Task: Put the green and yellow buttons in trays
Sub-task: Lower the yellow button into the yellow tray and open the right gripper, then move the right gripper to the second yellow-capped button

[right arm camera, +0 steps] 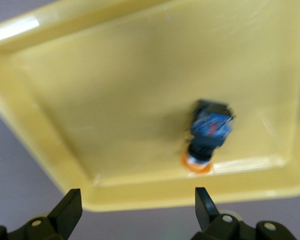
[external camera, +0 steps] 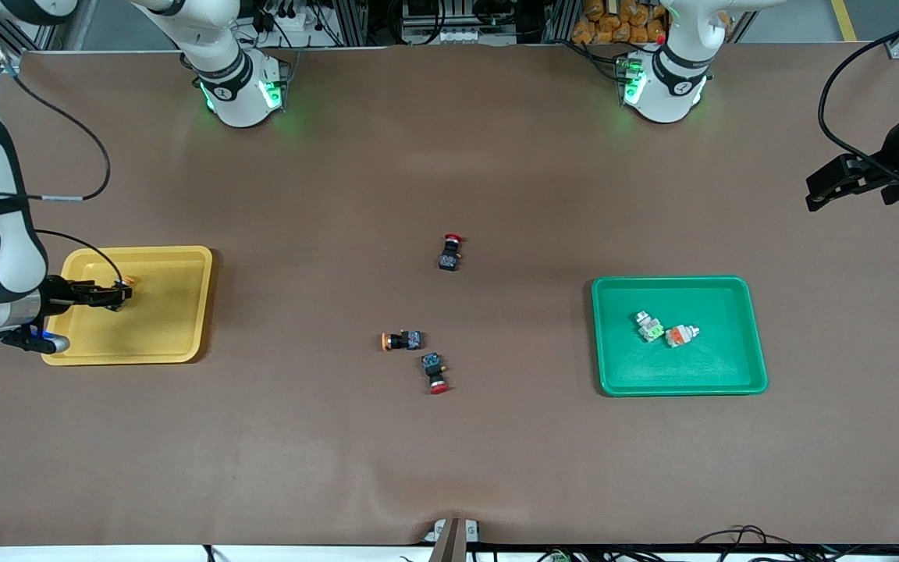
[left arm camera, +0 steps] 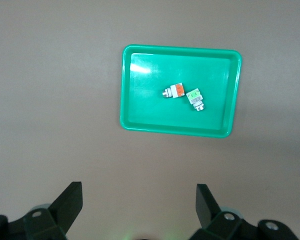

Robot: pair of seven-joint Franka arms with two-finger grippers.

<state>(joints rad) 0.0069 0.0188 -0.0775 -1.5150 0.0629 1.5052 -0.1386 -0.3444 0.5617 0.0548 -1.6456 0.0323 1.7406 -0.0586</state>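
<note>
A red-capped switch (external camera: 435, 373) is lying nearest, just beside the remaining yellow-capped button (external camera: 401, 340) on the worktop (external camera: 449, 453); another red-capped switch (external camera: 450, 252) is lying farther off. That button is judged light, rigid and prone to roll, best taken across its black body. The right gripper (external camera: 118, 295), fingers open, is hovering over the yellow tray (external camera: 184, 312), where one yellow-capped button (right arm camera: 207, 135) is lying. Both pale buttons (external camera: 664, 329) are resting in the green tray (external camera: 730, 367). The left gripper (left arm camera: 139, 202) is waiting open.
</note>
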